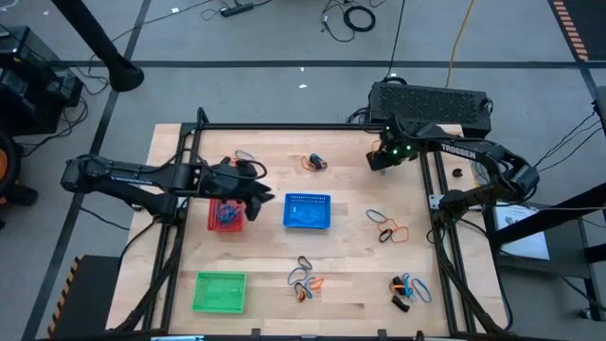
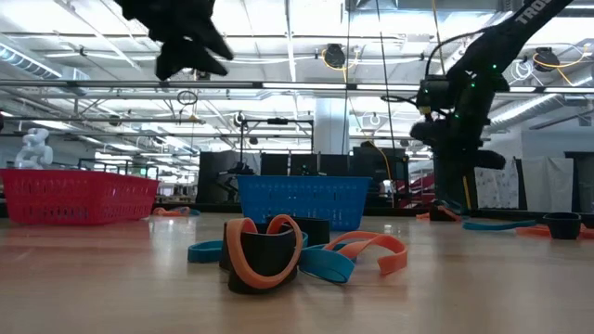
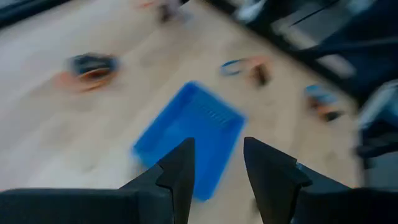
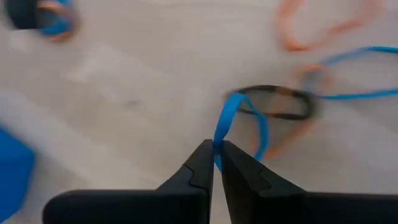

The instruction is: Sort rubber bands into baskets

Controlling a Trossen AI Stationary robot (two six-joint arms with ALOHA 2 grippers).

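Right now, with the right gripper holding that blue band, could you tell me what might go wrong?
1. The right gripper pinches the blue band only at its edge, so it may slip out on the way to the red basket.
2. A black band lies close behind the blue band and could be dragged along.
3. The left gripper hangs open by the red basket, close to the blue basket, so the arms might crowd each other.

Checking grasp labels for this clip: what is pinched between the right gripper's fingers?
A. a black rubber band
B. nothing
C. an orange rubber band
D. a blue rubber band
D: in the right wrist view the right gripper is shut on a blue rubber band, which loops up from its fingertips.
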